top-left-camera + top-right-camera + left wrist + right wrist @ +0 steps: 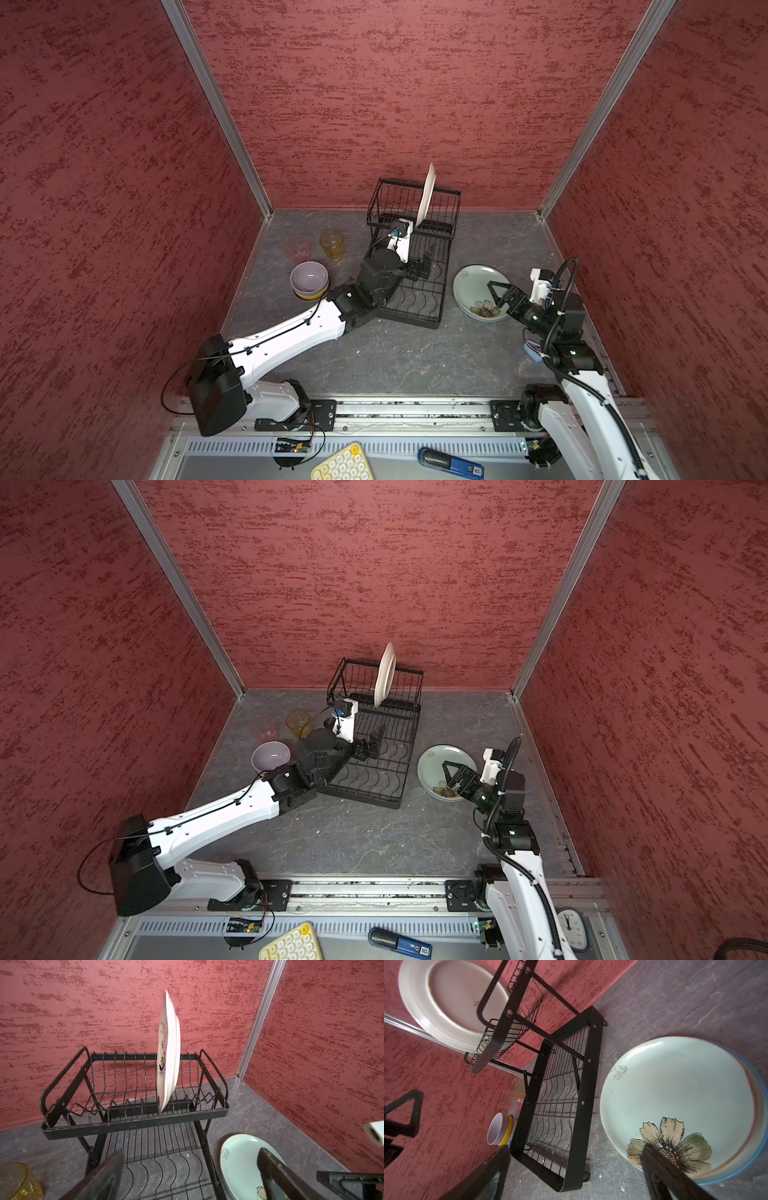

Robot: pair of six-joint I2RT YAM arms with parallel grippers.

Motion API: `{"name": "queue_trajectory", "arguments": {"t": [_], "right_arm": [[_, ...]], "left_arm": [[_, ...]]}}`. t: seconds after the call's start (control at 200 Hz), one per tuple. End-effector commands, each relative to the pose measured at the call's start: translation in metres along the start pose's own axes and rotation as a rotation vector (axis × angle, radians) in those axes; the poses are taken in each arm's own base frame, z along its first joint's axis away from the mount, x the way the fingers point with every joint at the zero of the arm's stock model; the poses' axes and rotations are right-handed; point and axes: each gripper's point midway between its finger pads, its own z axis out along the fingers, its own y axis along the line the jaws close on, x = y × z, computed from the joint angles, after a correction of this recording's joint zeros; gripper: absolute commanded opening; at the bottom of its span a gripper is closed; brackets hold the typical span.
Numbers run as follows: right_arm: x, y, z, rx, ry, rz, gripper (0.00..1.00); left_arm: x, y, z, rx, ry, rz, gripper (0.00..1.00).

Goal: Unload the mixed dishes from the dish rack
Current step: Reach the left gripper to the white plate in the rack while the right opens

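- The left jaws stand wide apart with nothing between them. They hang over the low tray [361, 798] of the dish rack [409, 321] and are aimed toward 12 o'clock, at the raised basket [135, 1123].
- The right jaws are also spread and empty. They are poised above the near side of the pale green plate [473, 284], which lies flat on the bench [395, 361] at 3 o'clock from the rack. They do not touch it.
- Under that plate sits at least one more piece, a blue-rimmed dish [761, 1109]. How many are stacked there is unclear.
- The only thing left in the rack is a white plate [169, 1053]. It stands on edge in a slot toward the 3 o'clock side of the raised basket. The low tray holds nothing.
- The bowls are already out at 9 o'clock from the rack, the lilac bowl [308, 277] nested in the yellow bowl [309, 296].
- Further back, near 10 o'clock, the amber tumbler [331, 244] and the pink tumbler [296, 248] stand upright side by side.
- By my reading the unloading is almost done. The one plate has not yet been lifted out and set down, and the left jaws look better placed for it.
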Motion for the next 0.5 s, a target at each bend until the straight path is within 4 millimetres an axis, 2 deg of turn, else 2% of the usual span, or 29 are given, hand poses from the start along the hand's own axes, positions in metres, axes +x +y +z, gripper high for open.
{"name": "queue_trajectory", "arguments": {"t": [0.0, 0.255, 0.366, 0.496], "right_arm": [[0.002, 0.015, -0.002, -0.083, 0.005, -0.032, 0.99], [0.011, 0.008, -0.002, -0.072, 0.015, -0.023, 0.99], [0.015, 0.002, 0.0, -0.067, 0.013, -0.017, 0.99], [0.019, -0.002, 0.002, -0.066, 0.024, -0.012, 0.99]], "left_arm": [[-0.005, 0.0, 0.007, 0.032, 0.029, -0.035, 1.0], [-0.025, 0.018, 0.026, 0.12, 0.058, -0.17, 1.0], [-0.034, 0.018, 0.032, 0.158, 0.057, -0.186, 1.0], [-0.033, 0.016, 0.044, 0.185, 0.084, -0.191, 1.0]]}}
